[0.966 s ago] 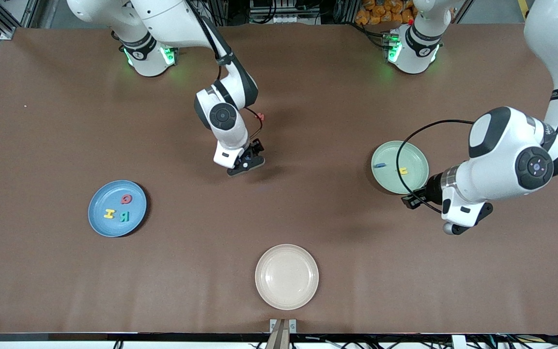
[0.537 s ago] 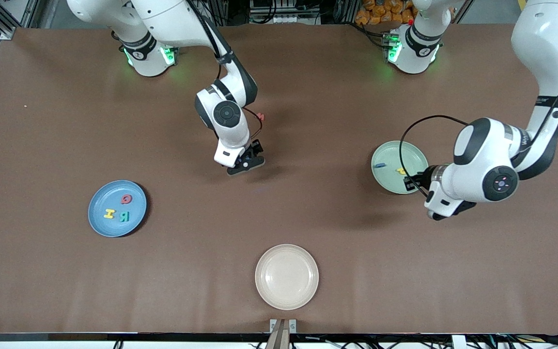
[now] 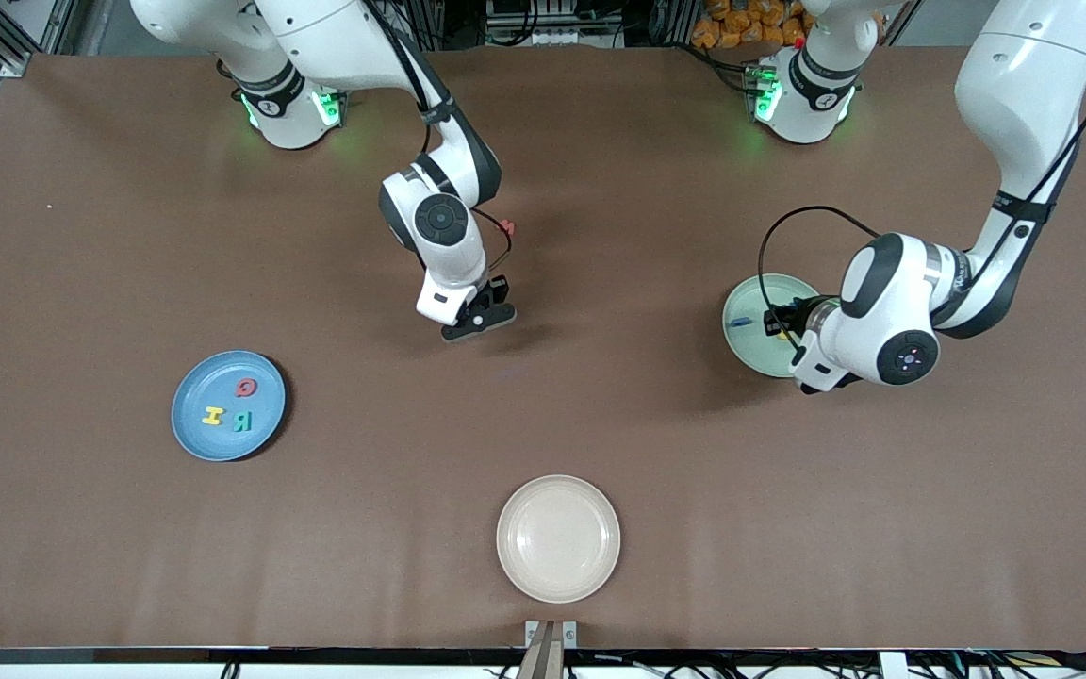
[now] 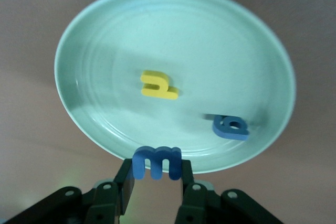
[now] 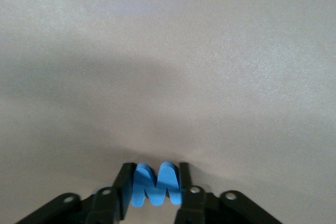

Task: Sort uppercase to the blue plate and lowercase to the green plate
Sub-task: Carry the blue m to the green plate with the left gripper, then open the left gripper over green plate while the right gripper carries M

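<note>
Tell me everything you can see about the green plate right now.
The green plate is round, shallow and pale mint, with a smooth plastic look and a raised rim. It lies flat on the brown table, toward the left arm's end. Two small foam letters rest in it, apart from each other: a yellow letter near the middle and a dark blue letter closer to the rim. The left claw hangs over the plate's edge, shut on a blue m, not touching the plate.
</note>
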Motion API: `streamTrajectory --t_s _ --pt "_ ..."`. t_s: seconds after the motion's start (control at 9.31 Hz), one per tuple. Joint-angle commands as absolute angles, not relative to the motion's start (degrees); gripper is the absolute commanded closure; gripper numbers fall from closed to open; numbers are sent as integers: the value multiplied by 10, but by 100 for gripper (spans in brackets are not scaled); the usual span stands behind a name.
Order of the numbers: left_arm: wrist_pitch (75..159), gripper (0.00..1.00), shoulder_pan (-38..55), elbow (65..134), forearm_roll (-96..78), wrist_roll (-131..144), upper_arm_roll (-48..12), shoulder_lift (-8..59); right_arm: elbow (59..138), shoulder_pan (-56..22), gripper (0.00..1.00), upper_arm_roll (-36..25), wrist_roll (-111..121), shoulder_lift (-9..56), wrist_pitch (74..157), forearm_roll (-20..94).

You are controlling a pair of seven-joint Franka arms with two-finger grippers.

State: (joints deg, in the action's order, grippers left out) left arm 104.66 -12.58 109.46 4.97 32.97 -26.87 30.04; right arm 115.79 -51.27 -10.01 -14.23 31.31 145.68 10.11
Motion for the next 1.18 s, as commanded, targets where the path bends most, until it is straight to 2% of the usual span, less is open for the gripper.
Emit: streamTrajectory --t_s 0.0,0.11,0.21,0.43,0.75,1.07 --pt "1050 86 -83 1119 32 296 -219 283 1167 -515 100 -99 -157 305 1463 95" --pt "1050 79 -78 1125 32 294 -214 284 1167 -511 100 -99 -157 298 1463 95" --pt "1050 42 -75 1124 23 293 -214 284 1166 -504 100 -100 -158 285 1457 95" --pt "1050 28 -58 1120 22 294 -202 280 1166 -452 100 -100 -148 257 1445 94" --pt "1049 24 -40 1087 20 294 -192 264 1165 -345 100 -101 -98 234 1437 83" --pt "1045 24 -12 1040 18 295 -186 231 1163 -212 100 -100 -45 225 1438 -26"
